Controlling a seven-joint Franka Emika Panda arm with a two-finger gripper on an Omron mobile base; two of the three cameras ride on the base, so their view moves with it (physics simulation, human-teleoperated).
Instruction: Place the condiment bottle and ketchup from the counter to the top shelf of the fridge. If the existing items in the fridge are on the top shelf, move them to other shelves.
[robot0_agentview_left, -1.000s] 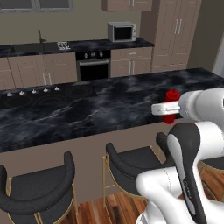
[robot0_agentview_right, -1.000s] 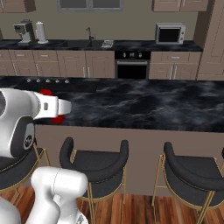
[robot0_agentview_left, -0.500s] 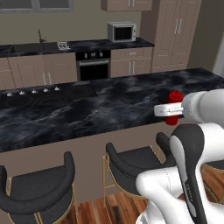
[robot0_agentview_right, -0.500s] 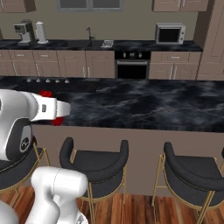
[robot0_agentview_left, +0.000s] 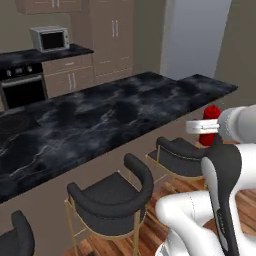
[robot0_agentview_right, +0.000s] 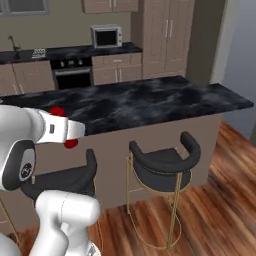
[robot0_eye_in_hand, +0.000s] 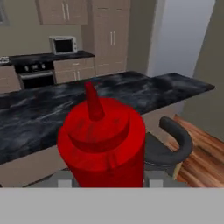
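Note:
My gripper (robot0_eye_in_hand: 107, 180) is shut on a red ketchup bottle (robot0_eye_in_hand: 103, 140) with a pointed cap, which stands upright and close in the hand view. In the left base view the ketchup bottle (robot0_agentview_left: 210, 125) shows behind my white hand, with the gripper (robot0_agentview_left: 207, 131) held above a stool beside the counter's near edge. From the right base, the ketchup bottle (robot0_agentview_right: 58, 111) peeks out above and below the gripper (robot0_agentview_right: 70, 131). The fingertips are mostly hidden by the bottle.
A long black marble counter (robot0_agentview_left: 90, 120) runs ahead, with dark bar stools (robot0_agentview_left: 112, 197) (robot0_agentview_right: 162, 165) along its near side. Behind it are an oven (robot0_agentview_right: 72, 75), a microwave (robot0_agentview_left: 49, 38) and tall wooden cabinets (robot0_agentview_right: 165, 37). A tall pale panel (robot0_agentview_left: 197, 35) stands at the right.
The whole scene has slid left in both base views, so the base has moved or turned right. The ketchup bottle stays held in the gripper.

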